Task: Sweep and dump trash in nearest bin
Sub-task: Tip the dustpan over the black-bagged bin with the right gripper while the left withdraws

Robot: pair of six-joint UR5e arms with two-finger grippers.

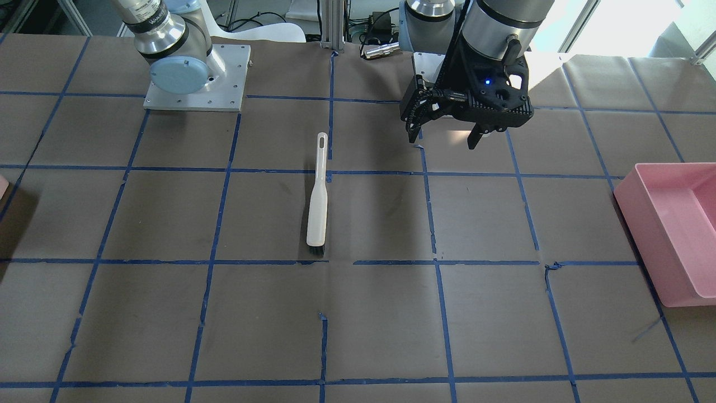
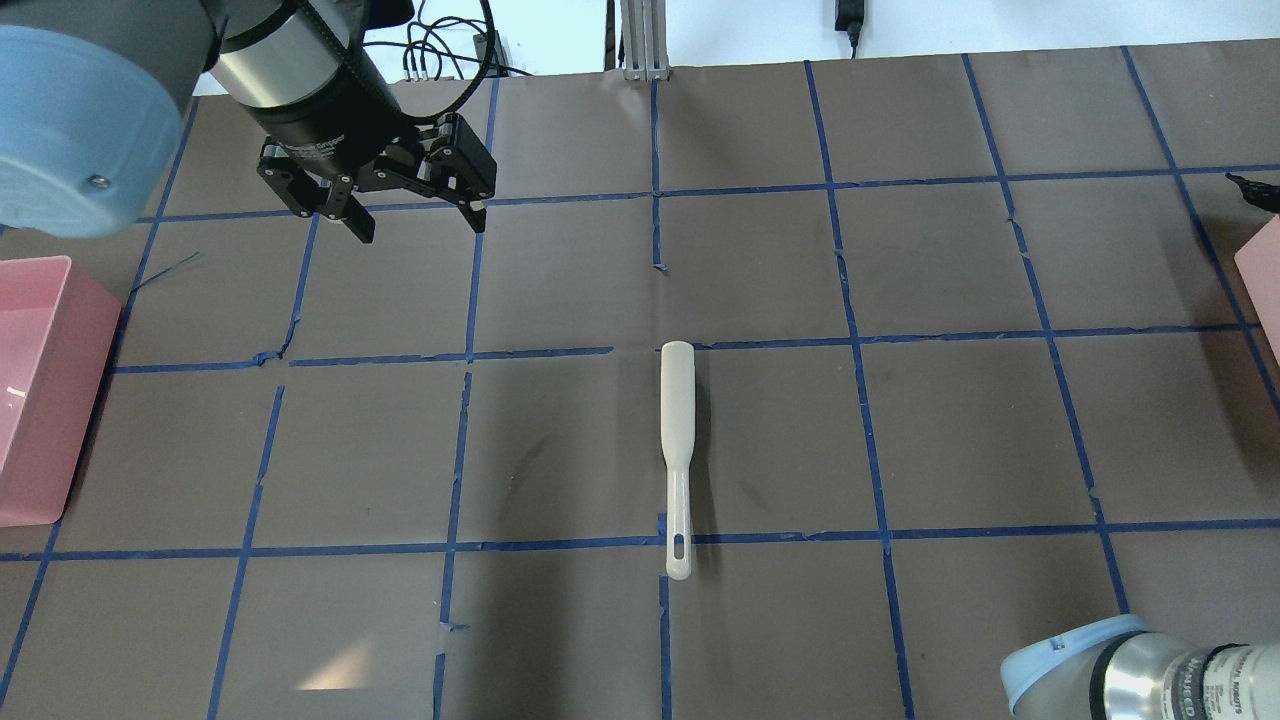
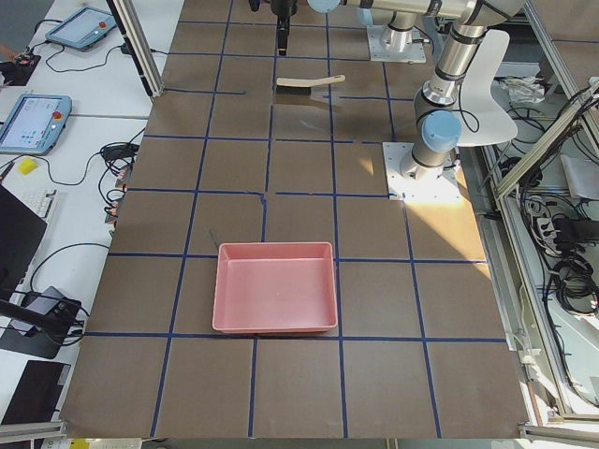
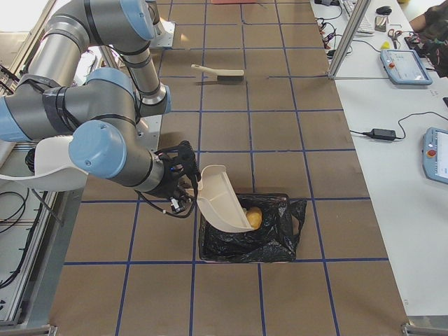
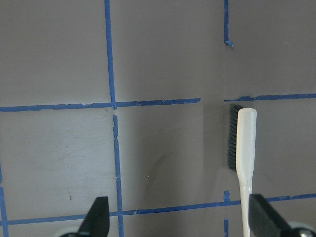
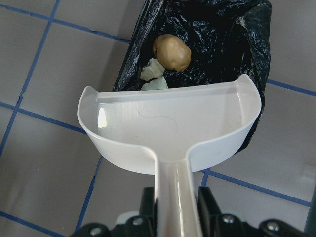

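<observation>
My right gripper [image 6: 177, 215] is shut on the handle of a white dustpan [image 6: 173, 123] and holds it tilted over the bin [image 4: 248, 238], which is lined with a black bag. A brown potato-shaped lump [image 6: 171, 52] and a pale green-white chunk [image 6: 154, 79] lie in the bag just past the pan's lip. The bin shows as a pale pink sliver [image 2: 1262, 275] at the overhead view's right edge. My left gripper [image 2: 420, 220] is open and empty above the table, far from the bin.
A white brush [image 2: 678, 450] with dark bristles lies flat at the table's middle, also in the left wrist view [image 5: 244, 148]. A large pink tub [image 2: 40, 390] stands at the table's end on my left. Blue tape lines grid the brown table.
</observation>
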